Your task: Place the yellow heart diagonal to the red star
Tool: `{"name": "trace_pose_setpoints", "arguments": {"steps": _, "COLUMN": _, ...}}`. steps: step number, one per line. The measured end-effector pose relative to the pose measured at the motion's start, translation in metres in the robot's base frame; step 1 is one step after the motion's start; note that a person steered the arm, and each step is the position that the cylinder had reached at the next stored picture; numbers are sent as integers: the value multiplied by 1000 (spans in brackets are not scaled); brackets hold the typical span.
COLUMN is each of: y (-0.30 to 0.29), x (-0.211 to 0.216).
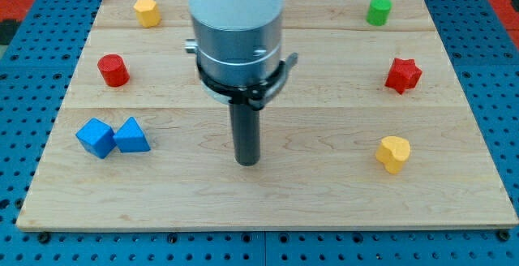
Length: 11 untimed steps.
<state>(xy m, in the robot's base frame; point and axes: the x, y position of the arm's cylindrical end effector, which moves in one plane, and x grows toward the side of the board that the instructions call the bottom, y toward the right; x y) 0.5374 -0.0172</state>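
Yellow heart point(393, 152) right of my tip point(247, 162) (apart)

No readable text or markings anywhere.

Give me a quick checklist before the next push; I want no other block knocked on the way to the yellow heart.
1. My tip shows, at mid board: ok.
2. Yellow heart in plain sight, toward the view's right of my tip: ok.
3. Red star in sight, toward the view's top from the heart, apart from it: ok.
4. Straight path from tip to heart free of blocks: ok.
5. Heart already diagonal to star: not ok, it sits almost straight below.
6. Heart close to the board's right edge: no, clear room remains.
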Motion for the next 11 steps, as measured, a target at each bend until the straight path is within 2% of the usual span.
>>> {"name": "trace_pose_setpoints", "arguments": {"steps": 1, "y": 6, "x": 29}}
{"name": "trace_pose_setpoints", "arguments": {"steps": 3, "y": 107, "x": 32}}
{"name": "trace_pose_setpoints", "arguments": {"steps": 6, "y": 101, "x": 41}}
{"name": "trace_pose_setpoints", "arguments": {"steps": 7, "y": 136, "x": 55}}
{"name": "trace_pose_setpoints", "arguments": {"steps": 9, "y": 172, "x": 10}}
{"name": "trace_pose_setpoints", "arguments": {"steps": 10, "y": 186, "x": 15}}
{"name": "trace_pose_setpoints", "arguments": {"steps": 11, "y": 234, "x": -8}}
